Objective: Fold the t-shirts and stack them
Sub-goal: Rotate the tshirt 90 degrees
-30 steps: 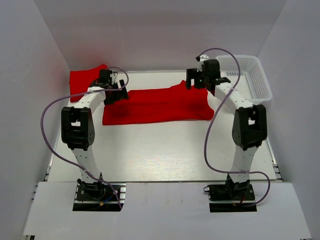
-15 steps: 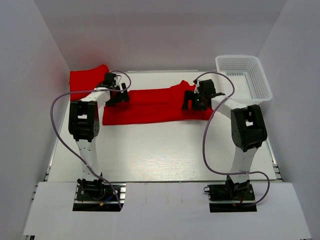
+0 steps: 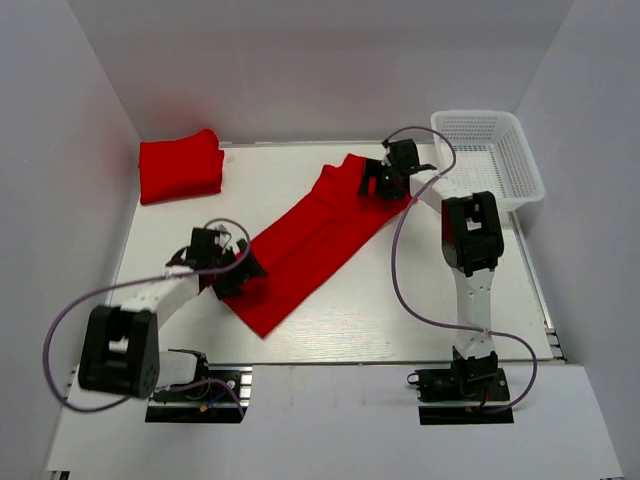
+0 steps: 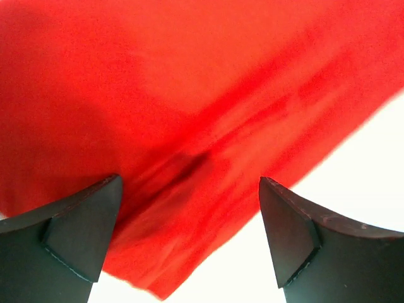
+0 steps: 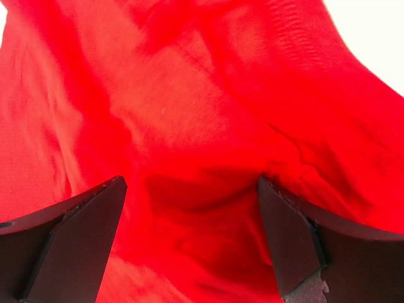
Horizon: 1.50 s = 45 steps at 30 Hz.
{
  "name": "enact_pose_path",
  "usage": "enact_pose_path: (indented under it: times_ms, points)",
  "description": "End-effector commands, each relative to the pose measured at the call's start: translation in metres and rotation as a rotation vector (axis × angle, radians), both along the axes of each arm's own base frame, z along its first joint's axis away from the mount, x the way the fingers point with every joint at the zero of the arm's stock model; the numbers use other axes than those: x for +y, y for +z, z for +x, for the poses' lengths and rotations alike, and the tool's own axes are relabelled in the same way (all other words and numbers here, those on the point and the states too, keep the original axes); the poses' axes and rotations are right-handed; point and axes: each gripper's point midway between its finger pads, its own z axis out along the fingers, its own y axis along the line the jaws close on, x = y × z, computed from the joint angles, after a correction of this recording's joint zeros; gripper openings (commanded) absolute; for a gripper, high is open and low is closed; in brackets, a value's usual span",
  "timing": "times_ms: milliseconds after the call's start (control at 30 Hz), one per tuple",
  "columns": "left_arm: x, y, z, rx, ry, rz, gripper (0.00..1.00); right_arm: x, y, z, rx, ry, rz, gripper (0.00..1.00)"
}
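A long folded red t-shirt (image 3: pixel 315 235) lies diagonally on the table, from the far right to the near left. My left gripper (image 3: pixel 240 270) sits over its near-left end. In the left wrist view the left gripper (image 4: pixel 189 180) is open, its jaws wide apart over the t-shirt (image 4: pixel 189 95), close to the cloth's edge. My right gripper (image 3: pixel 382 180) sits over the far-right end. In the right wrist view it (image 5: pixel 191 180) is open, with wrinkled t-shirt cloth (image 5: pixel 189 113) below the jaws. A second folded red t-shirt (image 3: pixel 180 165) lies at the back left.
A white mesh basket (image 3: pixel 490 150) stands at the back right, close to the right arm. White walls close in the table on the left, back and right. Bare white table (image 3: pixel 400 290) shows in front of the diagonal shirt.
The long shirt lay straight across the back; it now lies diagonally. My left gripper has swung toward the near left with the shirt's left end. My right gripper has moved down.
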Motion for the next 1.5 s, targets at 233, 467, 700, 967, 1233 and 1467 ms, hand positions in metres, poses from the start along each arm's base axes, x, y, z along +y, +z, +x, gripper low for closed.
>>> enact_pose_path:
  times_ms: [233,467,700,967,1233,1467]
  points:
    - [-0.088,0.059,-0.14,0.186,-0.551,-0.444,1.0,0.034,0.03,0.062,-0.125,0.128,0.069,0.9]
    - [-0.027,0.154,-0.012,-0.244,-0.317,0.123,1.0,0.028,0.088,0.041,-0.206,0.076,-0.015,0.9]
    - [-0.015,0.188,0.076,-0.397,-0.124,0.198,1.0,0.058,0.071,-0.028,-0.085,0.111,-0.099,0.9]
    - [-0.019,0.15,0.133,-0.251,-0.123,0.218,1.0,0.068,0.034,-0.094,0.061,0.102,-0.063,0.9]
    - [-0.005,0.125,0.12,-0.183,-0.089,0.257,1.0,0.052,-0.015,-0.09,0.177,0.088,-0.095,0.9]
    - [-0.016,0.079,0.065,-0.079,-0.193,0.19,1.0,0.002,-0.021,-0.045,0.167,-0.01,-0.149,0.9]
